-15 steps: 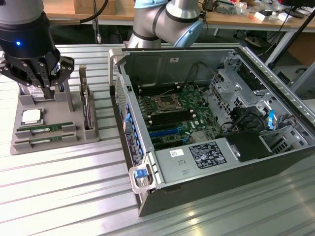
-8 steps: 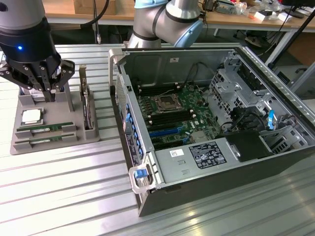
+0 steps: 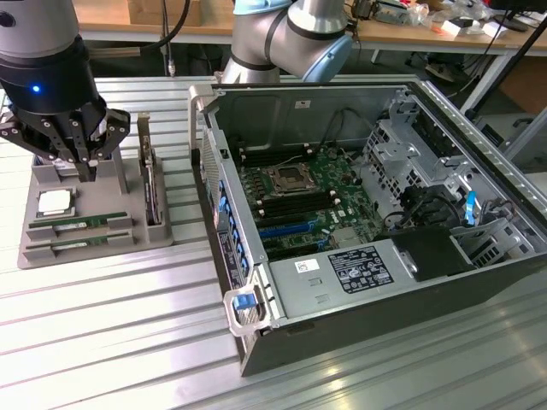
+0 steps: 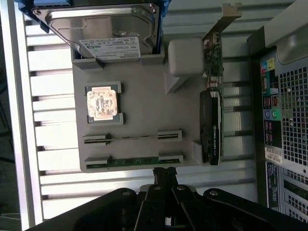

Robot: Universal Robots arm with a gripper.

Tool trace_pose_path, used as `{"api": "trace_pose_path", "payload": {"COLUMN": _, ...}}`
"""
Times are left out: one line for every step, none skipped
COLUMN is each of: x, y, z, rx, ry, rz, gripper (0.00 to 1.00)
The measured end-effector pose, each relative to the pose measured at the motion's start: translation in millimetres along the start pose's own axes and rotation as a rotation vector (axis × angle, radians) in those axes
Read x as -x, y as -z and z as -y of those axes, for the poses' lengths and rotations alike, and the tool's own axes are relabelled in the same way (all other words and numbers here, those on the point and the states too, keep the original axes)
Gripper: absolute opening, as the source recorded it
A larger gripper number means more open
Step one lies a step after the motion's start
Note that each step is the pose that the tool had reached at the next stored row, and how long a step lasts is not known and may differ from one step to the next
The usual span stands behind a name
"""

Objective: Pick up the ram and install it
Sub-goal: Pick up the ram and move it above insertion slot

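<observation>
1. The ram (image 3: 73, 244) (a thin green stick) lies in a slot at the edge of the gray holder (image 3: 137, 232), not yet picked up.
2. A second ram stick (image 3: 77, 223) lies just beside it, with a CPU chip (image 3: 53, 202) past that.
3. The pincer (image 3: 85, 171) hangs above the holder, squeezed tight with nothing in it.
4. A graphics card (image 3: 152, 192) stands on the holder's side near the open computer case (image 3: 342, 333).
5. All of it sits on a ribbed metal surface (image 3: 102, 325).

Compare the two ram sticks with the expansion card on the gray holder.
The ram sticks are low, narrow green strips; the expansion card stands taller, with a black cover and a metal bracket. The ram sticks lie crosswise to the expansion card. Both stand on edge in the gray holder.
</observation>
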State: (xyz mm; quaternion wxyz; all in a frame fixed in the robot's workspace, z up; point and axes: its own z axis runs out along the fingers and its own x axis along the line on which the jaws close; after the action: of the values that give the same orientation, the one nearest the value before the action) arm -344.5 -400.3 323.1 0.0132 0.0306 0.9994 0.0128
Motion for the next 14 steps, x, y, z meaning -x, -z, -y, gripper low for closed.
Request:
{"api": "trace_pose_path", "payload": {"x": -0.1, "y": -0.2, "z": 0.0, "rx": 0.0008, "ry": 0.028, "rz": -0.0007, "gripper": 0.11}}
{"api": "trace_pose_path", "payload": {"x": -0.1, "y": -0.2, "z": 0.0, "rx": 0.0013, "ry": 0.053, "rz": -0.0014, "gripper": 0.11}}
{"api": "trace_pose_path", "payload": {"x": -0.1, "y": -0.3, "z": 0.0, "rx": 0.0018, "ry": 0.070, "rz": -0.0018, "gripper": 0.11}}
{"api": "trace_pose_path", "payload": {"x": -0.2, "y": -0.3, "z": 0.1, "rx": 0.0024, "ry": 0.092, "rz": -0.0023, "gripper": 0.11}}
{"api": "trace_pose_path", "payload": {"x": -0.2, "y": -0.4, "z": 0.1, "rx": 0.0029, "ry": 0.110, "rz": -0.0027, "gripper": 0.11}}
{"api": "trace_pose_path", "payload": {"x": -0.3, "y": -0.4, "z": 0.1, "rx": 0.0034, "ry": 0.132, "rz": -0.0034, "gripper": 0.11}}
{"api": "trace_pose_path", "payload": {"x": -0.3, "y": -0.4, "z": 0.1, "rx": 0.0038, "ry": 0.147, "rz": -0.0037, "gripper": 0.11}}
{"api": "trace_pose_path", "payload": {"x": -0.3, "y": -0.4, "z": 0.1, "rx": 0.0044, "ry": 0.175, "rz": -0.0045, "gripper": 0.11}}
{"api": "trace_pose_path", "payload": {"x": -0.3, "y": -0.4, "z": 0.1, "rx": 0.0050, "ry": 0.201, "rz": -0.0053, "gripper": 0.11}}
{"api": "trace_pose_path", "payload": {"x": -0.3, "y": -0.5, "z": 0.1, "rx": 0.0056, "ry": 0.225, "rz": -0.0058, "gripper": 0.11}}
{"api": "trace_pose_path", "payload": {"x": -0.4, "y": -0.5, "z": 0.1, "rx": 0.0059, "ry": 0.241, "rz": -0.0063, "gripper": 0.11}}
{"api": "trace_pose_path", "payload": {"x": -0.4, "y": -0.6, "z": 0.1, "rx": 0.0062, "ry": 0.254, "rz": -0.0066, "gripper": 0.11}}
{"api": "trace_pose_path", "payload": {"x": -0.4, "y": -0.7, "z": 0.1, "rx": 0.0068, "ry": 0.279, "rz": -0.0072, "gripper": 0.11}}
{"api": "trace_pose_path", "payload": {"x": -0.4, "y": -0.7, "z": 0.1, "rx": 0.0075, "ry": 0.314, "rz": -0.0082, "gripper": 0.11}}
